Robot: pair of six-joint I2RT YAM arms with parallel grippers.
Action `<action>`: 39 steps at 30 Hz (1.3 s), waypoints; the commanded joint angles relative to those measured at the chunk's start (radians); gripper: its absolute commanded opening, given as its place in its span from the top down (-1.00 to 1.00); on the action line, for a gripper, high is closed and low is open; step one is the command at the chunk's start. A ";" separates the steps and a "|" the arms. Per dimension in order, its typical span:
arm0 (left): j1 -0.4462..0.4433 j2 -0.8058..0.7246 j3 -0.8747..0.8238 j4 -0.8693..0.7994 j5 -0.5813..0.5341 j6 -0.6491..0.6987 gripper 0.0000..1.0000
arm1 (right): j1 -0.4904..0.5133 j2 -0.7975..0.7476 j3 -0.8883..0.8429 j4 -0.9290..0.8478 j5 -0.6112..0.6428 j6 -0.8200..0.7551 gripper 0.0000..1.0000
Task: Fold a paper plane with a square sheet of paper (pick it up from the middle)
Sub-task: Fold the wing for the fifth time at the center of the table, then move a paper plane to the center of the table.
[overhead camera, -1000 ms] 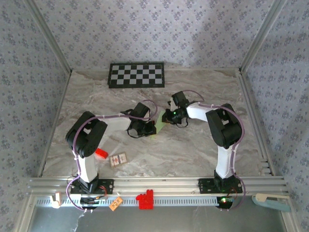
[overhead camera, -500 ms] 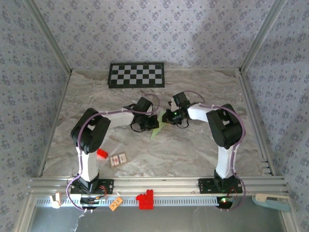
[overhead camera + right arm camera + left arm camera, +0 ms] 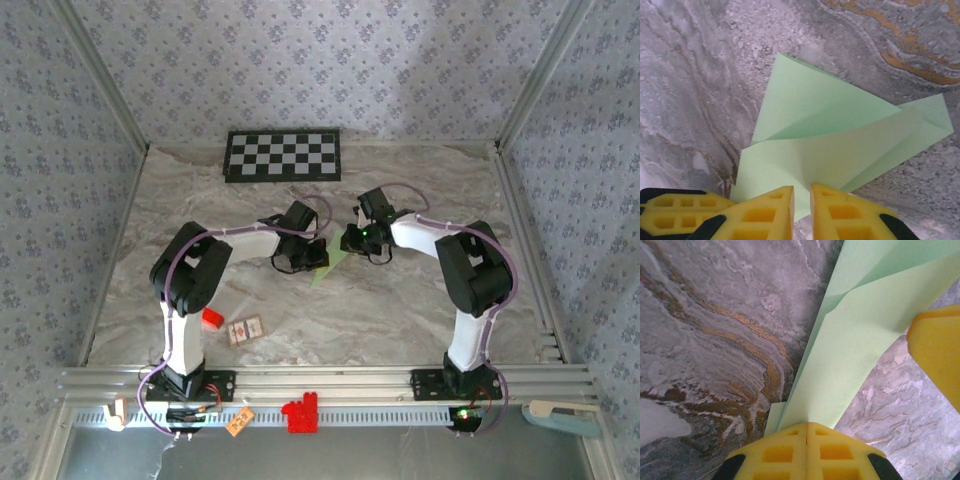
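Creased pale green paper (image 3: 855, 340) is being pinched by the left gripper (image 3: 806, 426); the right gripper (image 3: 801, 194) is part open and not gripping.

pale green paper (image 3: 830, 135), partly folded into layered pointed flaps with creases, mid table (image 3: 400, 320), tip pointing near-left.

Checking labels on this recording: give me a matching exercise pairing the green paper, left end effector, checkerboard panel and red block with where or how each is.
Column one: 1 green paper; 2 left end effector; 3 checkerboard panel; 4 red block.
Column two: A far edge of the table; B shut on the paper; C folded, mid-table; D front left, beside a small card.
Pairs: 1-C, 2-B, 3-A, 4-D.
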 commanded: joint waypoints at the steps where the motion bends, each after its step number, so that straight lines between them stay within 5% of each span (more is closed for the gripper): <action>1: -0.014 0.046 -0.002 -0.108 -0.041 0.020 1.00 | 0.035 -0.003 0.042 -0.058 0.073 0.023 0.64; 12: -0.018 0.044 -0.027 -0.105 -0.055 -0.004 1.00 | 0.042 0.053 0.030 0.007 0.051 0.058 0.65; 28: -0.010 0.029 -0.113 -0.138 -0.082 -0.018 1.00 | -0.238 0.061 -0.049 0.057 -0.007 -0.017 0.66; 39: -0.011 -0.011 0.073 -0.109 0.039 0.052 0.88 | -0.202 -0.202 -0.111 -0.039 0.094 -0.024 0.63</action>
